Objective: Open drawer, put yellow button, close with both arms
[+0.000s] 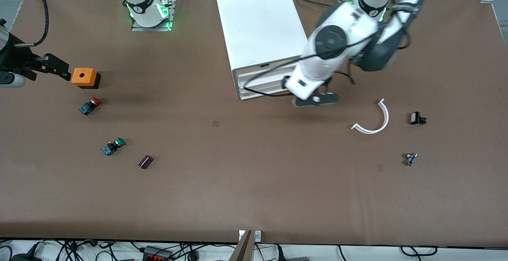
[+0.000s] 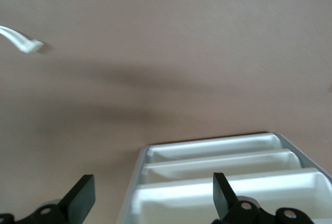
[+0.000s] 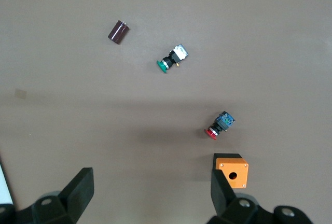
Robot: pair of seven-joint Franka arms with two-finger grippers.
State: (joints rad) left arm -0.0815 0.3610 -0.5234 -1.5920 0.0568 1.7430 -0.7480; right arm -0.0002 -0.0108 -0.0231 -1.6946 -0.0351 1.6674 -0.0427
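Hiding drawer (image 1: 265,71) front: left arm; left gripper (image 2: 150,195) open there. Right gripper (image 3: 150,193) open beside orange box (image 1: 84,77), brown desk (image 1: 238,181).

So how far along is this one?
Everything looks done: the top drawer looks shut. In hand: the left gripper, open, hangs in front of the drawers; the right gripper, open, hovers beside the orange box. Remaining: only drawing the left arm back. No yellow button shows, only a red one and a green one.

Matt brown table (image 1: 254,181) bears a smooth white plastic cabinet (image 1: 260,23) and a glossy orange plastic box (image 1: 84,77).
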